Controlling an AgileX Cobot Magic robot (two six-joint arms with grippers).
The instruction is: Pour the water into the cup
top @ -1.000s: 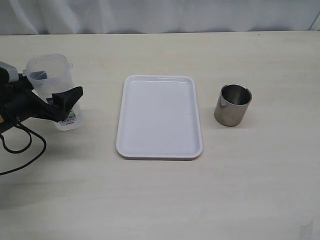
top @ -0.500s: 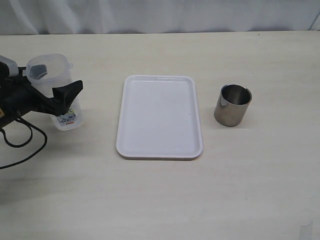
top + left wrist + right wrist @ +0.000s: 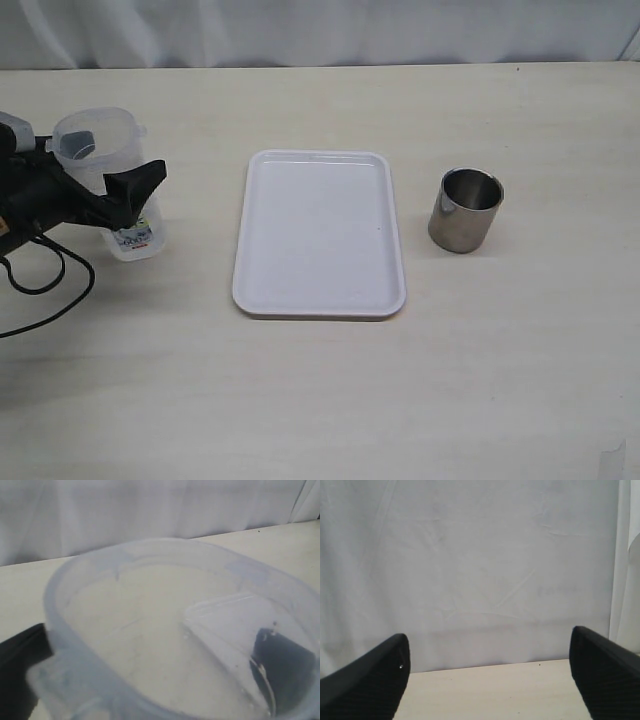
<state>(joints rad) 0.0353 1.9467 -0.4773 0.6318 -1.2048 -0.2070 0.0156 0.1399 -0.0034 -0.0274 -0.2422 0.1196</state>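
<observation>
The shiny steel cup [image 3: 466,208] stands upright on the table, right of the white tray. At the far left stands a tall translucent plastic container [image 3: 100,150] with a blue label. My left gripper [image 3: 113,165] is open and straddles it: one black finger [image 3: 135,188] crosses its front, and the other shows dimly through its wall. In the left wrist view the container [image 3: 150,605] fills the frame between the fingers of the left gripper [image 3: 150,655]. I cannot make out the water. My right gripper [image 3: 490,680] is open and empty, and out of the exterior view.
A white rectangular tray [image 3: 320,300] lies empty in the middle of the table, between container and cup. A black cable [image 3: 45,290] loops on the table under the left arm. A white curtain hangs behind the table's far edge.
The left gripper has risen a little along the container since a second ago, then stayed still. Container, tray and cup have not moved.
</observation>
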